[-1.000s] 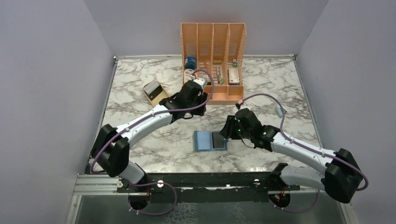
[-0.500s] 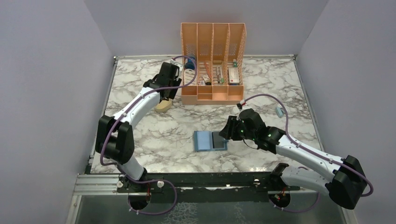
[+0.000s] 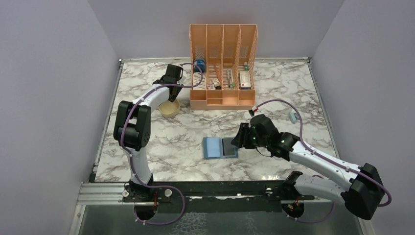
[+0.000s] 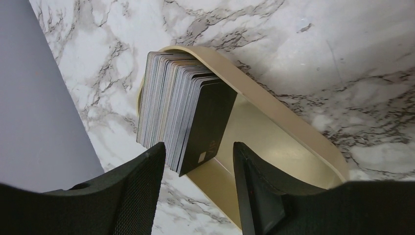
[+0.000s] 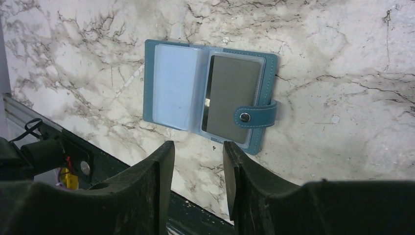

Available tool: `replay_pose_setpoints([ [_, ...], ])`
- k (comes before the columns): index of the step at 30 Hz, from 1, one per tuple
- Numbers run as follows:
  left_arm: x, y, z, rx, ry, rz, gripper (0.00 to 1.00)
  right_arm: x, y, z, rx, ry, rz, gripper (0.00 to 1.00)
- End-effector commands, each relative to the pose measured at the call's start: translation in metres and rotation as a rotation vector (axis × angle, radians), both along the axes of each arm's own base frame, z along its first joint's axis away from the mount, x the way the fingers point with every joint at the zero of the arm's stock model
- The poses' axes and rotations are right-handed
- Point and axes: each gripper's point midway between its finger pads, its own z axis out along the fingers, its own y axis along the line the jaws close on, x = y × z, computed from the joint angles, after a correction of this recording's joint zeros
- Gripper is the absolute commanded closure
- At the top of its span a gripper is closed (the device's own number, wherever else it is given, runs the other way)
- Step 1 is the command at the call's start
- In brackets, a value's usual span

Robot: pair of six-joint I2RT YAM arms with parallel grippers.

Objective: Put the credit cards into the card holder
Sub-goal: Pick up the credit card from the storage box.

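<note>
Ahead of me, the white, grey-veined marble bench (image 3: 274, 93). At its back stands an orange slotted plastic desk organiser (image 3: 223, 44) with four bays and a white box (image 3: 244, 80) in the rightmost. Near its left, a shallow beige oval tray (image 3: 171, 108). Out right, a small pale-blue object (image 3: 292, 117), too small to tell.

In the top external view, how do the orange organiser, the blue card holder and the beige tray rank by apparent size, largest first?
1. orange organiser, clearly the largest.
2. card holder, lying open.
3. beige tray, partly hidden by the left arm, so its place after the holder is less sure.
</note>
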Motion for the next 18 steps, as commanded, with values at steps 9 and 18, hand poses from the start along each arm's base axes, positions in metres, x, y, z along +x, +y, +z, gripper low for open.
replay_pose_setpoints([
  [9, 0.029, 0.019, -0.004, 0.092, -0.029, 0.016, 0.47, 0.006, 0.004, 0.013, 0.014, 0.007, -0.025, 0.59],
  [18, 0.029, 0.027, -0.004, 0.121, -0.026, 0.03, 0.48, 0.007, 0.003, 0.012, 0.005, 0.004, -0.026, 0.59],
])
